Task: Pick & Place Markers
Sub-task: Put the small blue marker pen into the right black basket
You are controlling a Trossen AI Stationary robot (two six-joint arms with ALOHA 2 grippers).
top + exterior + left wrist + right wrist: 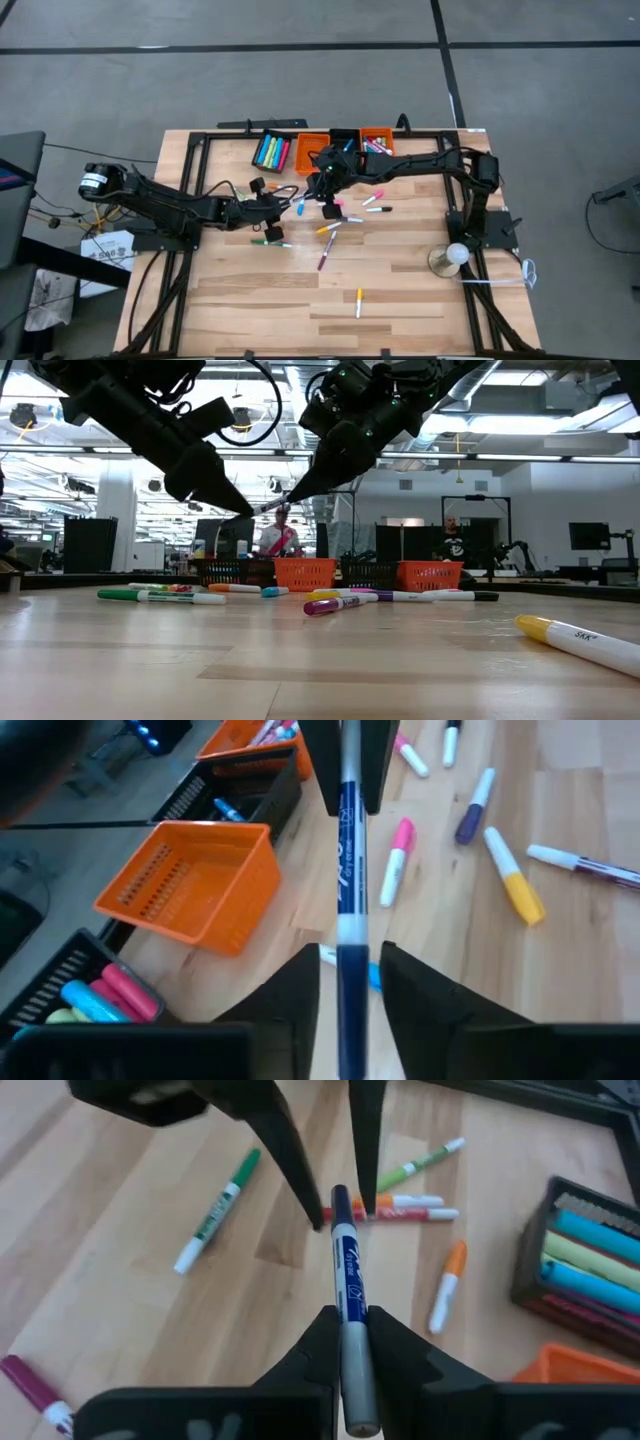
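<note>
Handover in mid-air, just in front of the empty orange bin (190, 890), which serves as the reference here.

- Left of bin: left gripper (350, 955) sits astride one end of the blue marker (348, 1280). Its fingers are slightly spread, with slim gaps showing on both sides of the barrel, so it reads as not clamping.
- In front of bin: the blue marker is off the tabletop (250, 300), spanning between the two grippers and roughly level.
- Right of the marker: right gripper (345, 1320) is pressed together on the grey end of the barrel and carries it.
- Loose markers (330, 228) lie scattered on the tabletop on the near side of the bin. One yellow marker (359, 300) lies well apart, toward the near edge.
- A black bin (530, 1250) just left of the orange bin holds several sorted markers.

Handling judgement:
- The marker looks light, rigid and round, with a smooth plastic barrel.
- It is likely to roll on the tabletop and could swivel or slip in a pinch near its end.
- Best hold is across the barrel near mid-length, jaws square to its long axis.
- With only an end grip, I'd expect droop or twist on the way to a bin.
</note>
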